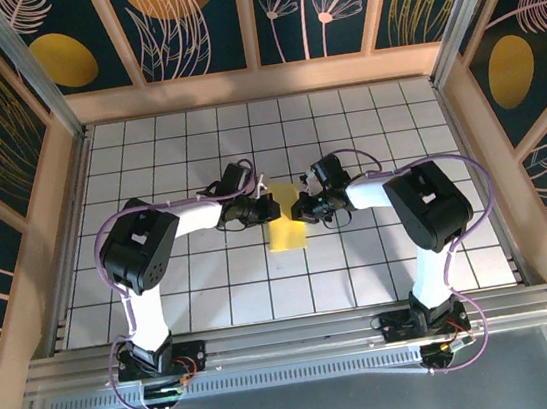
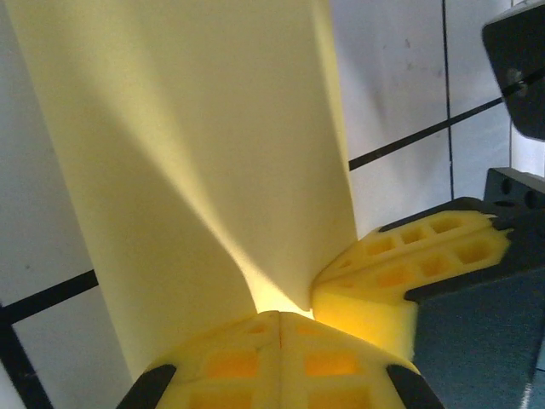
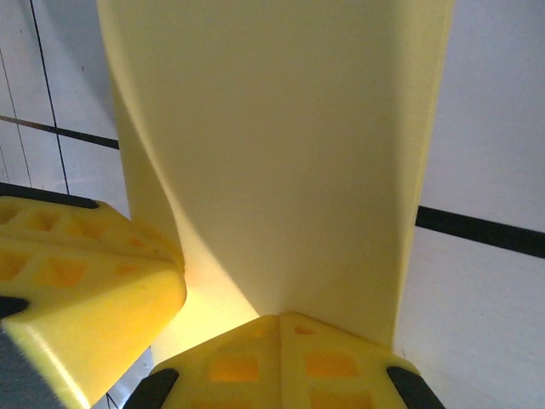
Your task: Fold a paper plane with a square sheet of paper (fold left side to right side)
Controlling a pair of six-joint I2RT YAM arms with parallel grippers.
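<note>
Surface [image 1: 162,280]: one, white grid tiles. Arms: two, meeting at centre.
Sheet [image 1: 288,231]: one, yellow, mid-surface between the arms, bowed near the grip.
Left claw [image 2: 281,331], right claw [image 3: 279,339]: two, each clamped on the sheet's edge, side by side (probably to steady it before the left-to-right fold).

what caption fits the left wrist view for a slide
Close-up: left fingers pinch the yellow paper beside the right fingers, over the gridded table

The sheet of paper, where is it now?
Top view: the sheet of paper is mid-table, its middle part pinched by the left gripper and right gripper, which meet there.
</note>
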